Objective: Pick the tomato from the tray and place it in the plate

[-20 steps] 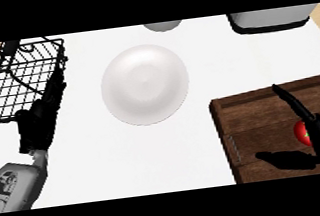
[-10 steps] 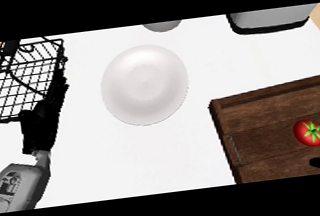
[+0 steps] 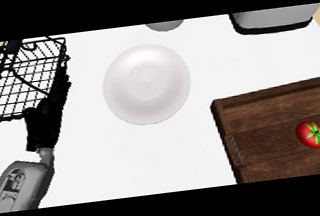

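Right hand: almost withdrawn from your view, a fingertip still seen at the right edge. Tomato [image 3: 312,134]: still in tray [image 3: 271,136], ungrasped; pick undone. Left hand [image 3: 46,121]: resting, fingers straight.

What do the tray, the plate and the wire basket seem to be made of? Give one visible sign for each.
Tray: looks like dark wood with a matt finish; it shows brown planks with grain lines.
Plate: probably glazed ceramic, though plastic is possible; it is plain white with a soft sheen.
Wire basket: likely black coated metal; thin rods cross in an open grid.
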Tool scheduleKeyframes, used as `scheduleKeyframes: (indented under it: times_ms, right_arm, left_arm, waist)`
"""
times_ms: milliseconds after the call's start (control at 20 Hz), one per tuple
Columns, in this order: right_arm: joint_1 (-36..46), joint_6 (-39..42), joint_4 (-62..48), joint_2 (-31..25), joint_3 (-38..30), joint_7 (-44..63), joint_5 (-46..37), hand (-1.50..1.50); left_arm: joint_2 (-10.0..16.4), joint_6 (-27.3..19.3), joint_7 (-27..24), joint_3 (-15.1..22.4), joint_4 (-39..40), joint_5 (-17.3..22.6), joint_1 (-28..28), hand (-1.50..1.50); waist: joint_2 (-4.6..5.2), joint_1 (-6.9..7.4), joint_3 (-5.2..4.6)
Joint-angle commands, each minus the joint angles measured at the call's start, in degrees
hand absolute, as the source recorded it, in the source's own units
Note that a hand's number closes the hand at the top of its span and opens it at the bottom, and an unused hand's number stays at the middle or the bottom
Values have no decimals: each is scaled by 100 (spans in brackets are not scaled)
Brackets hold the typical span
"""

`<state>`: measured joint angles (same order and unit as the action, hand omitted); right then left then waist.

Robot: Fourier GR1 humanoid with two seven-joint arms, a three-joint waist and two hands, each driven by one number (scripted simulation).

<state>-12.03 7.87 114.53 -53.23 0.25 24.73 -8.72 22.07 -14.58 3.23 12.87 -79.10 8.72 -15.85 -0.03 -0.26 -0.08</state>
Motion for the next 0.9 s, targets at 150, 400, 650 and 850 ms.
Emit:
scheduleKeyframes:
  times_ms: [150,400,650,850]
  right_arm:
    - [436,936,-295,287,-133,466,40,-150]
    - [1144,1194,-1339,682,218,151,-448,-150]
    - [576,1031,-1378,1095,623,-35,-1368,-150]
    - [1260,1632,-1801,1277,354,153,-1308,-150]
  left_arm:
    - [-269,255,-177,-232,211,-174,-55,0]
    - [-161,547,58,-425,207,-218,-187,0]
    - [-326,445,-95,-444,-43,-417,219,0]
    - [-292,822,-174,-841,291,-380,-2,0]
  waist:
    - [7,14,6]
    - [21,69,9]
    - [4,30,9]
    - [6,20,7]
